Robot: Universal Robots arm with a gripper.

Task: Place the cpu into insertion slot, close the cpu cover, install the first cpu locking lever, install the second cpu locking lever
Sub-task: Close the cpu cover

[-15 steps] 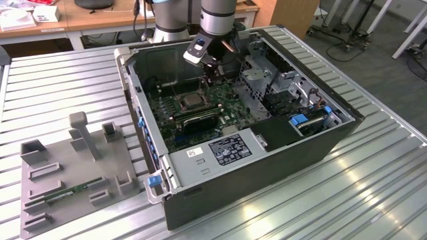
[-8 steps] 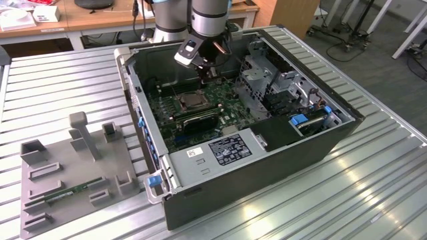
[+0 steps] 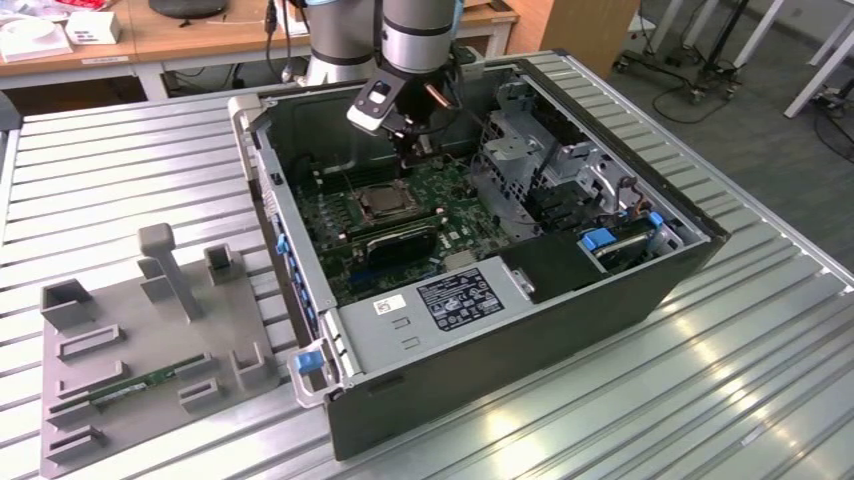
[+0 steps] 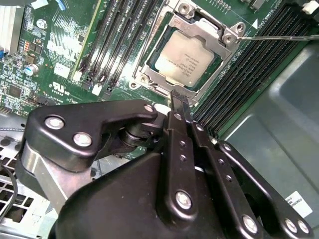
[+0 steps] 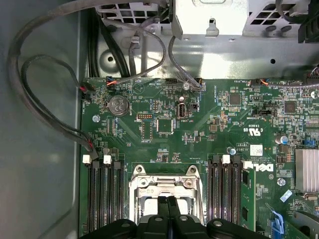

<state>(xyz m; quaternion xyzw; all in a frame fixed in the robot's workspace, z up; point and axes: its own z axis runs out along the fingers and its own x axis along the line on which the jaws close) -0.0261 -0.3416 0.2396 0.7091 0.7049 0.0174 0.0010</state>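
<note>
The cpu [image 4: 187, 59], silvery-tan, lies flat in the insertion slot [image 3: 380, 203] on the green board. The cpu cover [image 4: 221, 36], a silvery frame, lies down around the cpu's edges. One thin locking lever [image 4: 279, 36] runs from the socket's corner out over the black memory slots. My gripper [image 4: 179, 99] hangs just above the socket's edge, its black fingers pressed together and holding nothing. In the first wrist view the gripper [image 5: 168, 201] shows its shut fingertips over the cover [image 5: 164, 183]. In the exterior view the gripper [image 3: 420, 160] is inside the open computer case, above the board.
Case walls [image 3: 287, 180] and a metal drive cage [image 3: 534, 150] hem in the board. A black block [image 3: 400, 245] sits beside the socket. Loose cables [image 5: 50, 74] loop near one wall. A grey fixture plate [image 3: 134, 330] with a memory stick [image 3: 140, 385] lies at the exterior view's left.
</note>
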